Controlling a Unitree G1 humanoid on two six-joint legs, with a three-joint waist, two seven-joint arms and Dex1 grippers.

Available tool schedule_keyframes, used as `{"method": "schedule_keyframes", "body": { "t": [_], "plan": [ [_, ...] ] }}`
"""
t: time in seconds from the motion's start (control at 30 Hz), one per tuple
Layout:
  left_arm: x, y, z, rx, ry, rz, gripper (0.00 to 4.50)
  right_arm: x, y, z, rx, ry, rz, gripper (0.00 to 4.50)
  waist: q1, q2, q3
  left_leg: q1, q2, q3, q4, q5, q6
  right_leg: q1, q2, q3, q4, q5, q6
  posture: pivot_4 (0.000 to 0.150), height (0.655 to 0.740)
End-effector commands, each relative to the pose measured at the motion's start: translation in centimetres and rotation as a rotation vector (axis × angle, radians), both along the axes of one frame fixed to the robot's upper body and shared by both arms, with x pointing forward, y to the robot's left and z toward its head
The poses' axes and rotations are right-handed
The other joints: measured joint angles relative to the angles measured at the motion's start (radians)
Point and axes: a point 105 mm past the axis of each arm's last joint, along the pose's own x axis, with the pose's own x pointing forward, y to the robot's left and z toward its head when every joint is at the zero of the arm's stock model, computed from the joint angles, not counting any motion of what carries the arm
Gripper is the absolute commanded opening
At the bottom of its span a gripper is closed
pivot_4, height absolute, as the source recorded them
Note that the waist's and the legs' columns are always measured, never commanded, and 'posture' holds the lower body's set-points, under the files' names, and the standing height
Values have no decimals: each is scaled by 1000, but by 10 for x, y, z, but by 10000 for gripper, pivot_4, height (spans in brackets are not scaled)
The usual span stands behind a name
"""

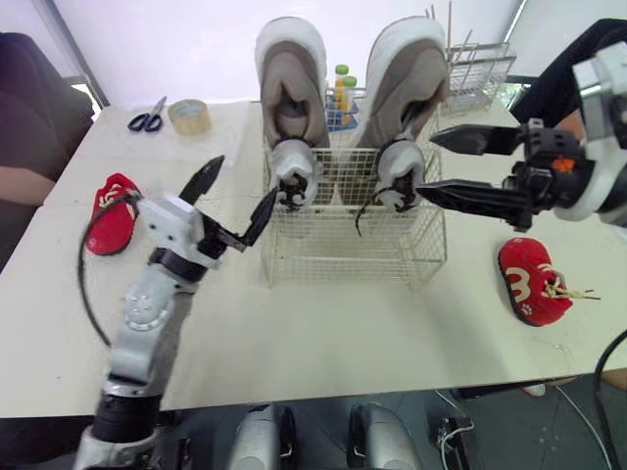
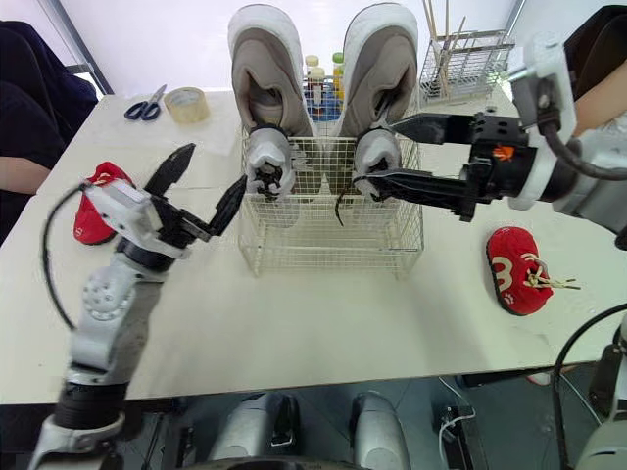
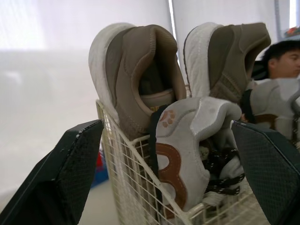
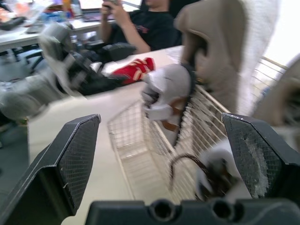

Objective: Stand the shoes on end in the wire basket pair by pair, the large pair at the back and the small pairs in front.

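The wire basket [image 1: 338, 257] stands mid-table. Two large taupe shoes [image 1: 291, 83] [image 1: 407, 78] stand on end at its back. In front of them two small grey shoes [image 1: 294, 174] [image 1: 398, 181] stand on end inside it. One small red shoe [image 1: 110, 211] lies on the table at the left, another [image 1: 531, 281] at the right. My left gripper [image 1: 238, 196] is open and empty beside the basket's left front corner. My right gripper [image 1: 429, 165] is open and empty, its tips close to the right grey shoe, whose dark lace hangs down.
Scissors [image 1: 147, 120] and a tape roll [image 1: 188, 116] lie at the back left. A second wire rack [image 1: 480, 67] and bottles [image 1: 343, 86] stand behind the basket. People sit at both table ends; an arm [image 1: 20, 186] rests at the left edge.
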Motion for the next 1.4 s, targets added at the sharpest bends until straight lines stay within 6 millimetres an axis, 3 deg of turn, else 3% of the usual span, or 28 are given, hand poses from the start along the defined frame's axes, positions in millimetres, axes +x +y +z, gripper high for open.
{"method": "schedule_keyframes", "body": {
  "t": [0.03, 0.2, 0.37, 0.5, 0.63, 0.9, 1.1, 1.4],
  "plan": [
    [-18, 0, 34, 0, 113, -227, 44629, -2, -23, 11, 9, -34, -112, 45000, 2, -1, 3, 0, 0, 0, 0, 0, 0, 0, 0, 0, 0, 0, 0, 1500, 7400],
    [-41, -3, 54, 117, 388, -556, 44629, 7, -71, -8, -17, 26, -396, 45000, 3, -2, 6, -1, 0, 1, 0, 3, -6, 1, 4, 0, -3, -1, 2, 1500, 7400],
    [-49, -11, 66, 151, 458, -717, 44629, 9, -123, -36, -58, 51, -697, 45000, 4, -1, 7, -1, -1, 2, -1, 3, -6, 1, 4, 2, -4, 0, 7, 1500, 7400],
    [-51, -17, 70, 150, 467, -834, 44629, 0, -144, -63, -48, 29, -919, 45000, 3, -2, 8, 0, 0, 2, -2, 5, -9, 1, 7, 2, -3, -1, 8, 1500, 7400],
    [-44, -25, 64, 157, 472, -869, 44629, -13, -151, -84, -43, 14, -1052, 45000, 3, -2, 8, 2, -1, 1, -8, 7, -13, 1, 8, 3, -3, -1, 8, 1500, 7400],
    [-40, -36, 55, 166, 464, -898, 44629, -33, -167, -146, -53, 117, -1245, 45000, 1, -3, 8, 4, -1, 0, -13, 10, -17, 0, 9, 3, -4, -1, 8, 1500, 7400],
    [-43, -37, 55, 168, 469, -892, 44629, -30, -168, -175, -2, 209, -1230, 45000, 0, -2, 8, 4, -1, 0, -13, 10, -17, 0, 9, 3, -3, -1, 8, 1500, 7400],
    [-43, -37, 51, 170, 470, -846, 44629, -19, -162, -202, -8, 287, -1229, 45000, 1, -3, 8, 4, -1, 0, -13, 10, -17, 1, 9, 3, -3, -1, 8, 1500, 7400]
  ]
}}
